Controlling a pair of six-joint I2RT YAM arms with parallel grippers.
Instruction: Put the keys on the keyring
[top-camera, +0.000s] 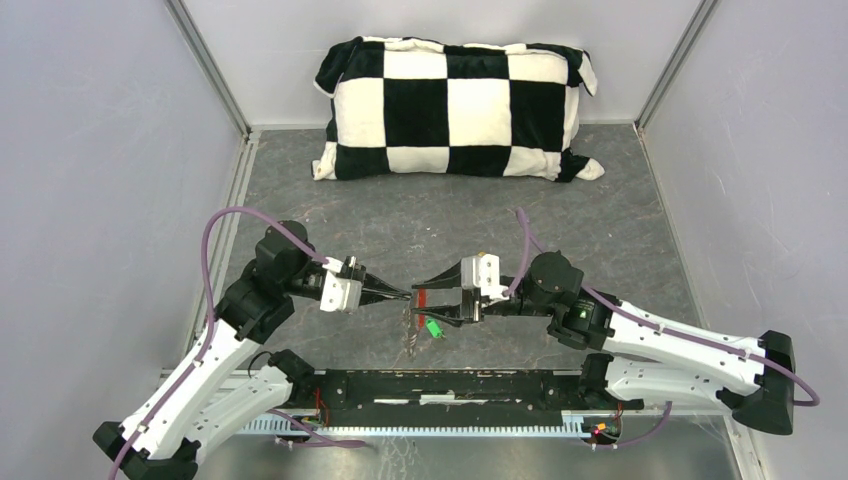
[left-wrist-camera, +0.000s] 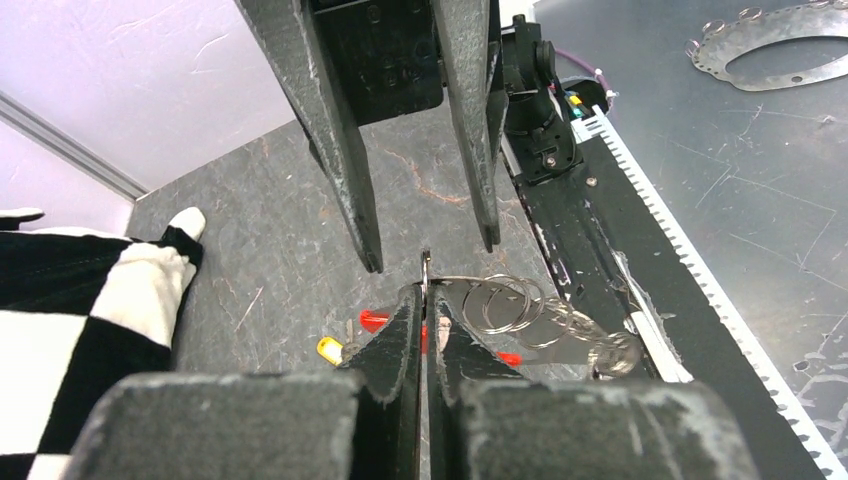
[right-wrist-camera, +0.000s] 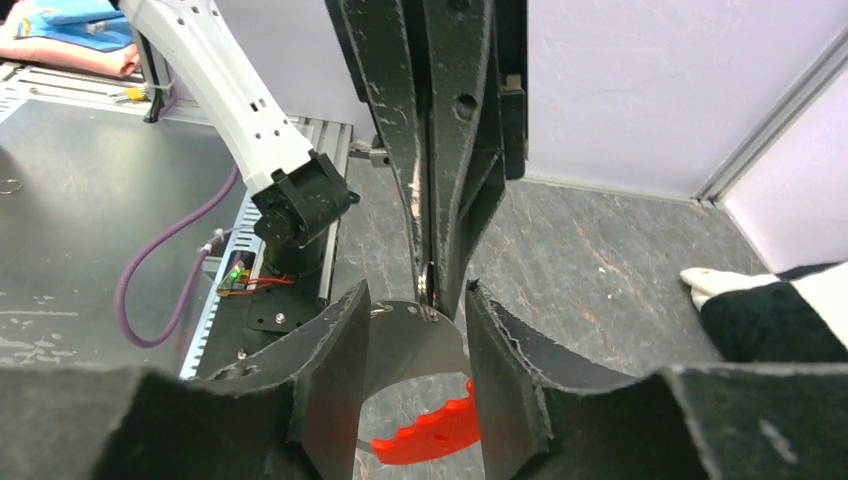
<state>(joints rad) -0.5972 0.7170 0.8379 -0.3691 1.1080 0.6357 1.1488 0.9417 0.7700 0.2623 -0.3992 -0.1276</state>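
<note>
Grey slate counter (top-camera: 620, 220) boxed in by white walls (top-camera: 90, 150). Checkered pillow (top-camera: 455, 108) lies along the far edge, out of the way. Both arms meet just inside the middle of the near edge.

Left fingers (left-wrist-camera: 400, 350) are pressed together, pinching the rim of the keyring (left-wrist-camera: 500, 305). Right fingers (right-wrist-camera: 330, 385) are apart, straddling the ring and its red tag (right-wrist-camera: 425, 435), gripping nothing I can see. Green key (top-camera: 434, 328) is just on the near-edge side of the right fingers; can't tell if it hangs or lies flat. Yellow-headed key (left-wrist-camera: 329, 348) looks to lie on the counter below the ring, on the far-edge side.

Risks:
- Ring is held by 1 thin edge pinch, so a nudge from the right fingers could swivel it or pop it out.
- The 2 sets of fingertips are almost touching, so a collision is likely if either closes in carelessly.
- Keys are tiny, so easy to miss or flick away.

Views: only top shows the green key. Only left wrist shows the yellow head and the wire coils clearly. Right wrist shows the ring passing between the open right fingers.
</note>
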